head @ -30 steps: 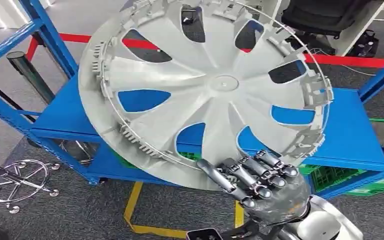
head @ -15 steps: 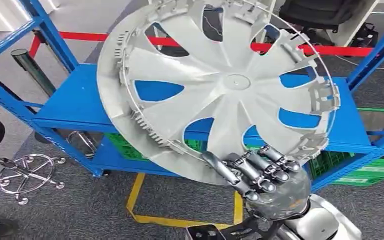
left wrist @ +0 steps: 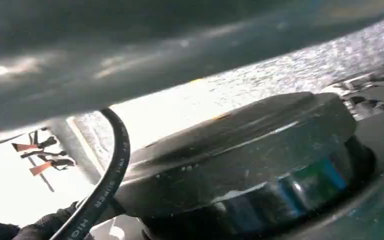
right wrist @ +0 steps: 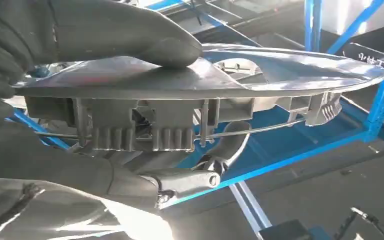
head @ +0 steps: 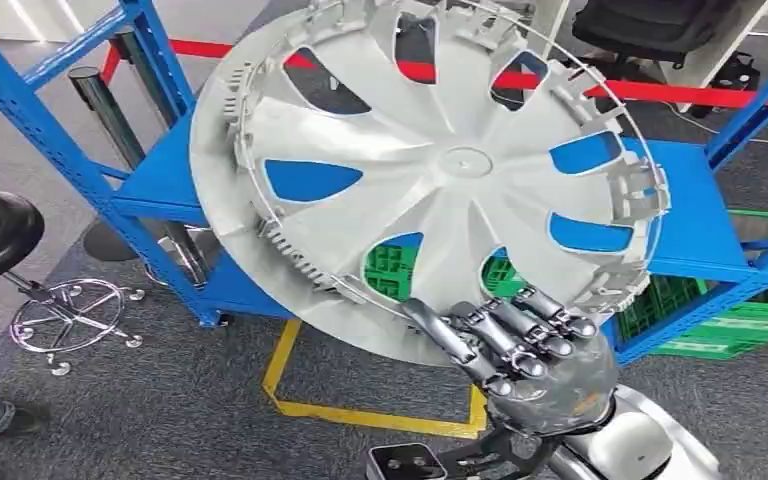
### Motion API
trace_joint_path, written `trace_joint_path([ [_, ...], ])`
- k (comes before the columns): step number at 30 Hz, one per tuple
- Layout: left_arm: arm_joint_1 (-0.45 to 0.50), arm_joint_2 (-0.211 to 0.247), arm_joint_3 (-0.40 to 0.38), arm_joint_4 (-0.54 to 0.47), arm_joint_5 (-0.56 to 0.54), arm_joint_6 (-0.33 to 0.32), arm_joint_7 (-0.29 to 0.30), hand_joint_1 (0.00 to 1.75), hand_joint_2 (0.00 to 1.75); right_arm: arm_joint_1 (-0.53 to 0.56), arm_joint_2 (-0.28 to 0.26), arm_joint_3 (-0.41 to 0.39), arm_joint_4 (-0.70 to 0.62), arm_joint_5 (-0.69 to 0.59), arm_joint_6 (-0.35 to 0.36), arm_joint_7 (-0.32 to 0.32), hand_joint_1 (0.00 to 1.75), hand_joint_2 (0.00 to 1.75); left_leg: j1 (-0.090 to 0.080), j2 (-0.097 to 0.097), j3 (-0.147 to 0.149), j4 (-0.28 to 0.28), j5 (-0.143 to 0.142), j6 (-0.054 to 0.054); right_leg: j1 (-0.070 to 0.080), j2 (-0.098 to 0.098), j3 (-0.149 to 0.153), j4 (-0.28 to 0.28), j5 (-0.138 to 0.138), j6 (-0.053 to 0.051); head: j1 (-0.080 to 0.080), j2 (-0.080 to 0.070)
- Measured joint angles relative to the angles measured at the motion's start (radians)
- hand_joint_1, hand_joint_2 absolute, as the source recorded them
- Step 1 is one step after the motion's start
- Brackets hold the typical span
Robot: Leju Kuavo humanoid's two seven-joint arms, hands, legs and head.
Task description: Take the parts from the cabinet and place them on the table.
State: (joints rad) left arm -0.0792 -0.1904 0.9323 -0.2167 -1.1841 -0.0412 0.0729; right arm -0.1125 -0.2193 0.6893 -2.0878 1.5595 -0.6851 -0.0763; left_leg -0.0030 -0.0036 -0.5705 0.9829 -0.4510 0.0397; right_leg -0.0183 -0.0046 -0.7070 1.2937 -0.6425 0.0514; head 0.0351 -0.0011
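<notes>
Backing away from the rack, the robot's view has shifted: the blue metal shelving unit (head: 690, 225) sits farther off and more to the right than a second ago, more dark carpet with a yellow floor-tape outline (head: 360, 410) shows beneath it, and more of a black round stool on a chrome star base (head: 0, 235) has come into the frame at the left. Relative to the camera the right hand (head: 520, 355) has barely moved. It keeps its grip on the lower rim of the large silver-grey plastic wheel cover (head: 430, 180), fingers curled over the inner, ribbed face; the right wrist view shows the thick grey thumb (right wrist: 125, 35) pressed on the smooth outer face, so the rim is pinched between thumb and fingers.

That wheel cover is held up in the air, tilted, clear of the shelf board and in front of it, its clips and wire ring turned toward the camera. Green plastic crates (head: 720, 320) stay on the lower shelf.

By my reading the part is out of the cabinet and the carry toward the surface is under way; placing is not yet done. How the left hand stands I cannot tell.
</notes>
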Motion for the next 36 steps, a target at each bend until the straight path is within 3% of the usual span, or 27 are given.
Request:
trace_joint_path([
  [1, 0.0, 0.0, 0.0, 0.0, -0.001, -0.002, 0.005, 0.0, 0.0, 0.0, 0.0, 0.001, 0.002, 0.0, 0.0, 0.0, 1.75, 1.75, -0.002, 0.0, -0.015, 0.002, 0.011, 0.0, 0.0, 0.0, 0.009, 0.027, 0.016, -0.001, -0.001, 0.0],
  [2, 0.0, 0.001, 0.0, 0.0, -0.004, -0.005, 0.006, 0.0, 0.0, 0.0, 0.0, 0.002, 0.003, 0.0, 0.0, -0.001, 1.75, 1.75, -0.003, 0.0, -0.029, 0.005, 0.02, -0.001, 0.0, 0.0, 0.034, 0.014, 0.051, -0.003, -0.001, 0.0],
  [4, -0.001, 0.001, 0.0, 0.0, -0.012, -0.012, 0.008, 0.0, 0.0, 0.0, 0.0, 0.002, 0.005, 0.0, 0.0, -0.005, 1.75, 1.75, -0.005, -0.001, -0.057, 0.012, 0.038, -0.005, 0.0, 0.0, 0.139, -0.115, 0.122, -0.009, 0.0, 0.0],
  [5, -0.001, 0.0, 0.0, 0.0, -0.014, -0.014, 0.008, 0.0, 0.0, 0.0, 0.0, 0.002, 0.005, 0.0, 0.0, -0.009, 1.75, 1.75, -0.005, -0.002, -0.063, 0.016, 0.046, -0.01, 0.001, 0.001, 0.21, -0.213, 0.113, -0.015, 0.0, 0.0],
  [6, -0.001, 0.0, 0.0, 0.0, -0.019, -0.015, 0.008, 0.0, 0.0, -0.001, 0.0, 0.001, 0.004, 0.0, 0.0, -0.014, 1.75, 1.75, -0.011, -0.002, -0.072, 0.022, 0.051, -0.015, 0.007, 0.001, 0.274, -0.303, 0.08, -0.016, 0.0, 0.0],
  [7, -0.001, -0.001, 0.0, 0.0, -0.021, -0.015, 0.008, 0.0, 0.0, 0.002, 0.0, 0.0, 0.004, 0.0, 0.0, -0.018, 1.75, 1.75, -0.01, -0.002, -0.075, 0.023, 0.062, -0.02, 0.007, 0.002, 0.287, -0.338, 0.063, -0.02, -0.003, 0.0],
  [9, -0.002, -0.001, 0.0, 0.0, -0.029, -0.017, 0.008, 0.0, 0.0, 0.01, 0.0, -0.005, 0.005, 0.0, 0.0, -0.028, 1.75, 1.75, -0.004, -0.001, -0.078, 0.017, 0.081, -0.03, 0.013, 0.004, 0.262, -0.326, 0.073, -0.026, -0.001, 0.0],
  [10, 0.0, 0.0, 0.0, 0.0, -0.03, -0.018, 0.008, 0.0, 0.0, 0.013, 0.0, -0.008, 0.005, 0.0, 0.0, -0.032, 1.75, 1.75, -0.007, -0.002, -0.084, 0.018, 0.087, -0.038, 0.008, 0.001, 0.253, -0.33, 0.086, -0.038, -0.002, 0.0],
  [11, 0.0, -0.001, 0.0, 0.0, -0.031, -0.018, 0.008, 0.0, 0.0, 0.012, 0.0, -0.009, 0.005, 0.0, 0.0, -0.034, 1.75, 1.75, -0.002, -0.002, -0.088, 0.025, 0.065, -0.043, 0.005, -0.004, 0.244, -0.331, 0.095, -0.045, 0.0, 0.0],
  [12, 0.0, -0.001, 0.0, 0.0, -0.033, -0.018, 0.007, 0.0, 0.0, 0.015, 0.0, -0.011, 0.005, 0.0, 0.0, -0.035, 1.75, 1.75, -0.001, -0.001, -0.101, 0.064, -0.003, -0.049, 0.005, -0.004, 0.23, -0.33, 0.107, -0.058, -0.004, 0.0],
  [13, 0.001, -0.001, -0.001, 0.0, -0.038, -0.018, 0.008, 0.0, 0.0, 0.016, 0.0, -0.015, 0.005, 0.0, 0.0, -0.041, 1.75, 1.75, 0.002, -0.001, -0.115, 0.135, -0.074, -0.055, 0.006, -0.005, 0.228, -0.33, 0.118, -0.061, -0.007, 0.0],
  [15, -0.001, -0.001, -0.002, 0.0, -0.045, -0.018, 0.007, 0.0, 0.0, 0.021, 0.0, -0.021, 0.005, 0.0, 0.0, -0.049, 1.75, 1.75, 0.006, -0.001, -0.135, 0.279, -0.162, -0.063, 0.008, -0.007, 0.199, -0.325, 0.139, -0.062, -0.006, 0.0],
  [16, -0.003, -0.001, -0.003, 0.0, -0.049, -0.018, 0.007, 0.0, 0.0, 0.025, 0.0, -0.026, 0.005, 0.0, 0.0, -0.054, 1.75, 1.75, 0.008, -0.001, -0.133, 0.32, -0.158, -0.065, 0.008, -0.007, 0.182, -0.319, 0.148, -0.062, -0.006, 0.0],
  [17, -0.004, -0.001, -0.007, 0.0, -0.051, -0.019, 0.006, 0.0, 0.0, 0.031, 0.0, -0.031, 0.005, 0.0, 0.0, -0.062, 1.75, 1.75, 0.01, -0.001, -0.117, 0.324, -0.128, -0.067, 0.008, -0.009, 0.164, -0.311, 0.154, -0.061, -0.007, 0.0],
  [19, -0.007, -0.002, -0.012, 0.0, -0.055, -0.019, 0.003, 0.0, 0.0, 0.05, 0.0, -0.044, 0.003, 0.0, 0.0, -0.08, 1.75, 1.75, 0.012, -0.001, -0.034, 0.225, -0.048, -0.064, 0.008, -0.01, 0.128, -0.29, 0.163, -0.056, -0.006, 0.0],
  [20, -0.01, -0.002, -0.016, 0.0, -0.059, -0.021, 0.002, 0.0, 0.0, 0.06, 0.001, -0.051, -0.001, 0.0, 0.0, -0.088, 1.75, 1.75, 0.012, -0.001, 0.025, 0.141, -0.036, -0.057, 0.008, -0.01, 0.117, -0.28, 0.166, -0.053, -0.007, 0.0],
  [21, -0.014, -0.003, -0.02, 0.0, -0.063, -0.022, 0.001, 0.0, 0.0, 0.069, 0.003, -0.058, -0.006, 0.0, 0.0, -0.094, 1.75, 1.75, 0.008, -0.002, 0.066, 0.073, -0.069, -0.05, 0.011, -0.011, 0.108, -0.275, 0.17, -0.048, -0.007, 0.0],
  [22, -0.015, -0.005, -0.023, 0.0, -0.064, -0.022, -0.002, 0.0, 0.0, 0.075, 0.005, -0.063, -0.009, 0.0, 0.0, -0.098, 1.75, 1.75, 0.006, -0.002, 0.087, 0.028, -0.08, -0.044, 0.012, -0.013, 0.104, -0.271, 0.178, -0.041, -0.004, 0.0],
  [25, -0.02, -0.008, -0.026, 0.0, -0.068, -0.023, -0.005, 0.0, 0.0, 0.086, 0.009, -0.075, -0.014, 0.0, -0.001, -0.109, 1.75, 1.75, -0.001, -0.002, 0.071, 0.016, -0.069, -0.03, 0.008, -0.014, 0.089, -0.278, 0.208, -0.021, -0.007, 0.0],
  [26, -0.021, -0.011, -0.029, 0.0, -0.071, -0.023, -0.005, 0.0, 0.0, 0.093, 0.009, -0.08, -0.016, 0.0, -0.001, -0.111, 1.75, 1.75, 0.009, 0.002, 0.068, -0.002, -0.06, -0.021, 0.005, -0.009, 0.079, -0.269, 0.19, -0.016, -0.005, 0.0],
  [27, -0.021, -0.014, -0.032, 0.0, -0.072, -0.023, -0.006, 0.0, 0.0, 0.1, 0.01, -0.085, -0.018, 0.0, -0.002, -0.114, 1.75, 1.75, 0.008, 0.003, 0.057, -0.002, -0.049, -0.013, 0.005, -0.004, 0.063, -0.247, 0.147, -0.012, -0.003, 0.0],
  [28, -0.022, -0.015, -0.034, 0.0, -0.073, -0.024, -0.008, 0.0, 0.0, 0.101, 0.012, -0.085, -0.019, 0.0, -0.002, -0.114, 1.75, 1.75, 0.008, 0.004, 0.045, -0.001, -0.04, -0.006, 0.006, -0.001, 0.049, -0.192, 0.09, -0.01, -0.001, 0.0],
  [30, -0.022, -0.02, -0.038, 0.0, -0.076, -0.025, -0.011, 0.0, 0.0, 0.106, 0.012, -0.085, -0.02, 0.0, -0.002, -0.115, 1.75, 1.75, 0.006, 0.004, 0.016, 0.003, -0.02, -0.005, 0.006, 0.0, 0.015, -0.038, -0.002, -0.004, -0.001, 0.0],
  [31, -0.023, -0.021, -0.041, 0.0, -0.08, -0.025, -0.011, 0.0, 0.0, 0.112, 0.014, -0.086, -0.02, 0.0, -0.002, -0.115, 1.75, 1.75, 0.005, 0.004, 0.001, 0.006, -0.01, -0.005, 0.006, 0.001, 0.009, 0.015, -0.01, -0.002, 0.0, 0.0],
  [33, -0.023, -0.021, -0.046, 0.0, -0.084, -0.026, -0.013, 0.0, 0.0, 0.116, 0.014, -0.086, -0.02, 0.0, -0.002, -0.115, 1.75, 1.75, 0.006, 0.005, -0.027, 0.011, 0.008, -0.008, 0.005, 0.0, 0.052, -0.003, 0.055, 0.001, 0.0, 0.0],
  [35, -0.023, -0.024, -0.051, 0.0, -0.084, -0.026, -0.013, 0.0, 0.0, 0.116, 0.017, -0.086, -0.02, 0.0, -0.002, -0.115, 1.75, 1.75, 0.008, 0.005, -0.05, 0.019, 0.024, -0.017, 0.002, 0.0, 0.161, -0.153, 0.119, 0.002, 0.0, 0.0],
  [36, -0.024, -0.023, -0.051, 0.0, -0.084, -0.026, -0.013, 0.0, 0.0, 0.115, 0.018, -0.086, -0.02, 0.0, -0.002, -0.115, 1.75, 1.75, 0.005, 0.004, -0.061, 0.026, 0.031, -0.023, -0.001, 0.002, 0.219, -0.251, 0.091, 0.004, 0.001, 0.0],
])
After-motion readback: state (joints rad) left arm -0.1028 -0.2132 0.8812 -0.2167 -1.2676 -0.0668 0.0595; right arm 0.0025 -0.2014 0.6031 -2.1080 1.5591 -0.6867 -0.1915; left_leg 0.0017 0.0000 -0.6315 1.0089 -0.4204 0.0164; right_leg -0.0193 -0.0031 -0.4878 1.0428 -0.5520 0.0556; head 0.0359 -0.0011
